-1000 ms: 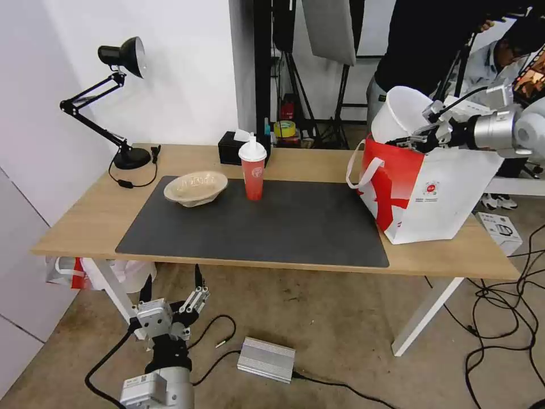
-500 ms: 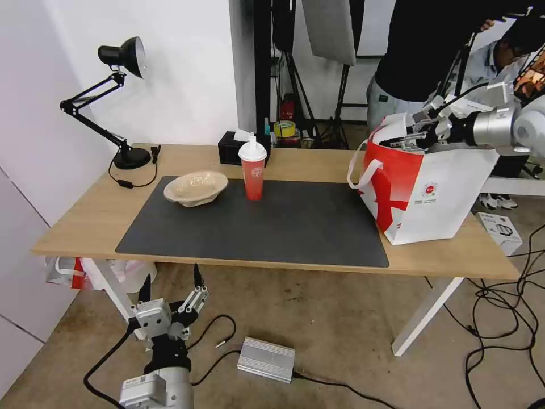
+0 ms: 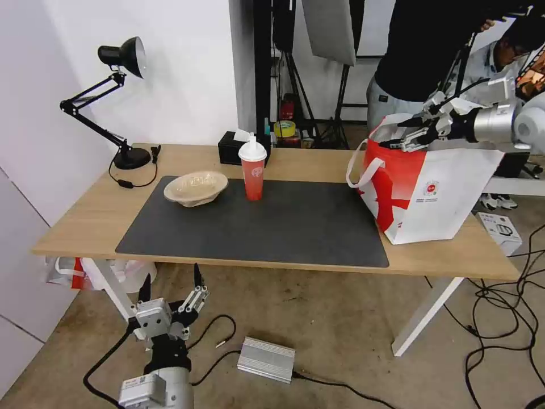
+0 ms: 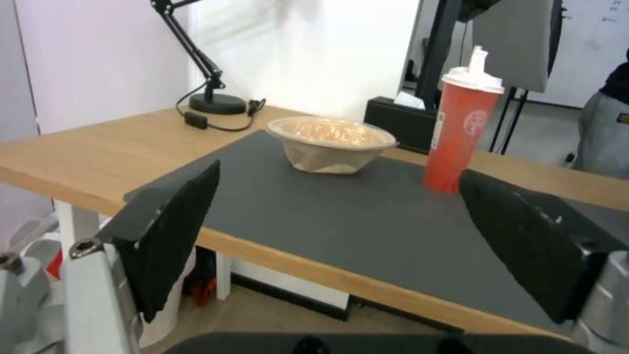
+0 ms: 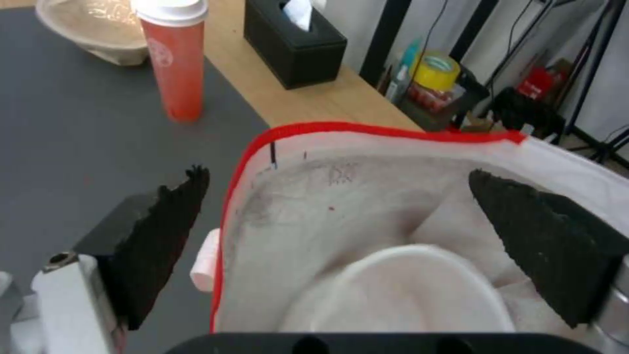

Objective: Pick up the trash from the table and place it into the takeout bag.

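Observation:
The takeout bag (image 3: pixel 431 193) stands at the table's (image 3: pixel 79 221) right end, its red rim (image 5: pixel 341 132) wide open. My right gripper (image 3: pixel 404 133) hovers open just above the bag's mouth, holding nothing. The large white bowl (image 5: pixel 413 290) lies inside on the lining, below the gripper (image 5: pixel 337 173). On the dark mat (image 3: pixel 272 227) stand the red cup with its dome lid (image 3: pixel 253 170) (image 4: pixel 462 132) (image 5: pixel 176 59) and, to its left, the beige pulp bowl (image 3: pixel 196 187) (image 4: pixel 331 145) (image 5: pixel 92 29). My left gripper (image 3: pixel 171 275) (image 4: pixel 341 172) is parked open in front of and above the table's front edge.
A black desk lamp (image 3: pixel 122 108) stands at the back left, a black tissue box (image 3: pixel 233 149) behind the cup. A thin plastic bag (image 3: pixel 74 271) hangs under the left end. A silver box (image 3: pixel 265 359) and cables lie on the floor. A person stands behind the takeout bag.
The right gripper held the white bowl over the bag and let go; the bowl now lies inside. The gripper has opened and risen a little. The left arm stayed still.

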You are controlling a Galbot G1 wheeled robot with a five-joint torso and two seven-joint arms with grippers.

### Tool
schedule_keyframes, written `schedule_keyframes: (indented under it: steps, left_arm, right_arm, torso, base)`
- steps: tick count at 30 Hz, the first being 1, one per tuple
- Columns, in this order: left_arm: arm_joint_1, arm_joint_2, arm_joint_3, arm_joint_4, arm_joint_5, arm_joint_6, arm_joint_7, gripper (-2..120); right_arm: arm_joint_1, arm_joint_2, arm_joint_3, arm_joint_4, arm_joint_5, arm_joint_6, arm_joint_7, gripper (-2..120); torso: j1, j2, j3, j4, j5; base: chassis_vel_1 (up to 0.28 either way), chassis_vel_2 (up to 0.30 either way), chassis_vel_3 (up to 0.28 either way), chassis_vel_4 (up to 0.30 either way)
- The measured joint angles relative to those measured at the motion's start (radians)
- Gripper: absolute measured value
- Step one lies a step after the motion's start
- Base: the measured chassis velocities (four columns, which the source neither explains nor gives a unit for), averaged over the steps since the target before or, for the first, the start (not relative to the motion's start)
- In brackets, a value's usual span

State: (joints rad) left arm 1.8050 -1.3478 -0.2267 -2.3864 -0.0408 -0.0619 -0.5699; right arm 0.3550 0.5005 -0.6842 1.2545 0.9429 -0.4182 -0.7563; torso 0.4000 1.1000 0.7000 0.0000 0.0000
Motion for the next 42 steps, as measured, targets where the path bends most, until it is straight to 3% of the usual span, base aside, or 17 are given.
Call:
schedule_keyframes:
  steps: [23,42]
  left_arm:
    - [0.001,-0.008,-0.006,-0.009,0.001,0.000,0.000,96]
    - [0.007,-0.011,-0.013,-0.007,0.005,0.000,-0.001,96]
  right_arm:
    - [0.007,0.006,0.002,0.002,0.007,0.015,0.018,100]
    - [-0.019,0.034,0.069,0.070,0.146,0.109,0.170,100]
  torso:
    - [0.000,0.000,0.000,0.0001,0.0000]
    - [0.000,0.000,0.000,0.0000,-0.0001]
  base:
    - [0.000,0.000,0.000,0.000]
    - [0.000,0.000,0.000,0.000]
